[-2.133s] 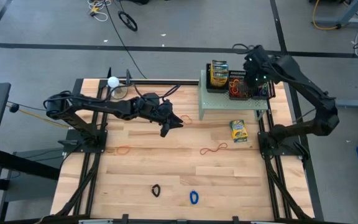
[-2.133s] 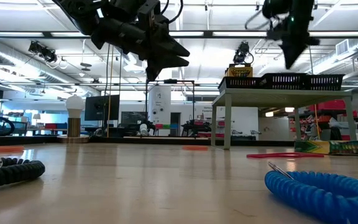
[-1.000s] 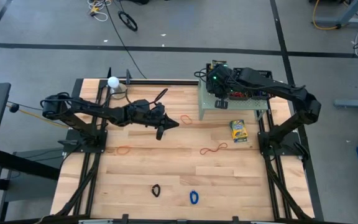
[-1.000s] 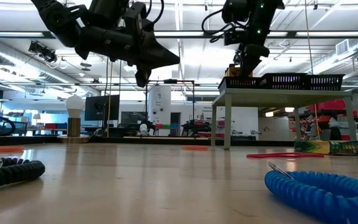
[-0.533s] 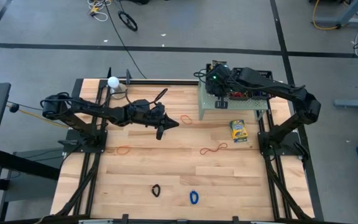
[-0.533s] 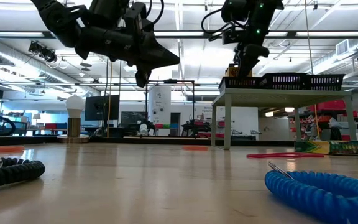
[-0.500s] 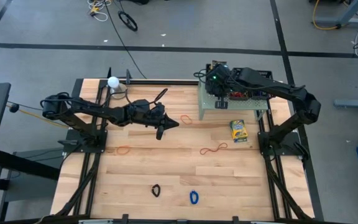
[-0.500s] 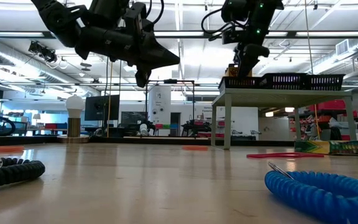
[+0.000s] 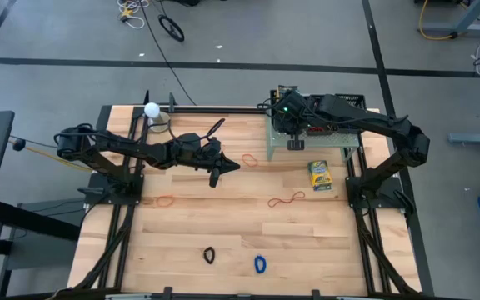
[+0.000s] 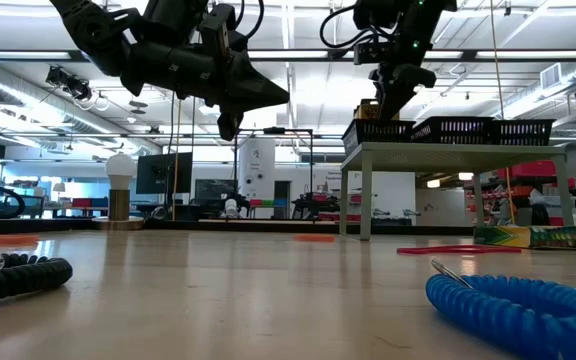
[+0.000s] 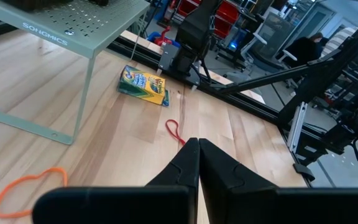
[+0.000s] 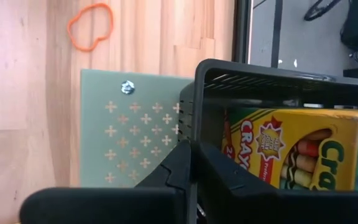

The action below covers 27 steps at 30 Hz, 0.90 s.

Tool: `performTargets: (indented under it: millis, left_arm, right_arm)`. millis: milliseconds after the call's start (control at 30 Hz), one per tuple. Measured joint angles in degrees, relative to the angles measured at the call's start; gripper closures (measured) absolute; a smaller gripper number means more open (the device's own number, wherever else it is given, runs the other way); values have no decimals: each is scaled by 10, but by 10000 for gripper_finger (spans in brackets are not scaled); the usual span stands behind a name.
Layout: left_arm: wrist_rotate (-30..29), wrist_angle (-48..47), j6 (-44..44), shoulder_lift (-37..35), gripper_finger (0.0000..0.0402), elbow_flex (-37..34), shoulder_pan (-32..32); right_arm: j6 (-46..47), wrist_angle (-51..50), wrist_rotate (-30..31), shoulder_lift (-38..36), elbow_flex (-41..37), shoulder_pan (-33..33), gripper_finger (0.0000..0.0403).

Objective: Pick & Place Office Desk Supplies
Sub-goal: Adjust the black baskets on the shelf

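On the pale green shelf (image 9: 327,147) a black mesh tray (image 10: 368,130) stands, holding a yellow crayon box (image 12: 291,149). My right gripper (image 12: 191,155) is over the tray's front end, shut on its wall. A second mesh tray (image 10: 488,130) sits beside the first on the shelf. Another crayon box (image 9: 319,173) lies flat on the table in front of the shelf, with a red rubber band (image 9: 286,200) nearby. My left gripper (image 9: 237,164) hovers shut above mid-table, pointing right and holding nothing. My right gripper pinches the tray's end wall (image 12: 197,124) between its two fingers, one finger outside the tray and one inside beside the crayon box. The fingers come steeply from above. The tray's bottom rests on the shelf (image 12: 135,137).
Orange rubber bands lie on the table (image 9: 248,158) (image 9: 167,200), and a black band (image 9: 209,254) and a blue band (image 9: 260,264) lie near the front edge. A white ball on a stand (image 9: 151,109) is at the far left. Arm frames flank both table sides.
My right gripper has turned a lot at the wrist above the tray. The tray's front end has shifted slightly toward the table's left, still within the shelf's edge.
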Motion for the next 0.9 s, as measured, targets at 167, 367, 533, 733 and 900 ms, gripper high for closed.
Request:
performTargets:
  millis: [167, 367, 533, 733, 900]
  left_arm:
    - [0, 0, 0, 0, 391, 0, 0]
    - [0, 0, 0, 0, 391, 0, 0]
    - [0, 0, 0, 0, 391, 0, 0]
    - [0, 0, 0, 0, 391, 0, 0]
    - [0, -1, 1, 0, 391, 0, 0]
  right_arm:
    - [0, 0, -1, 0, 0, 9, 374]
    - [5, 0, -5, 0, 0, 19, 374]
    - [20, 0, -8, 0, 0, 20, 373]
    - [35, -1, -9, 0, 0, 20, 341]
    - [48, 2, -9, -8, 0, 20, 297]
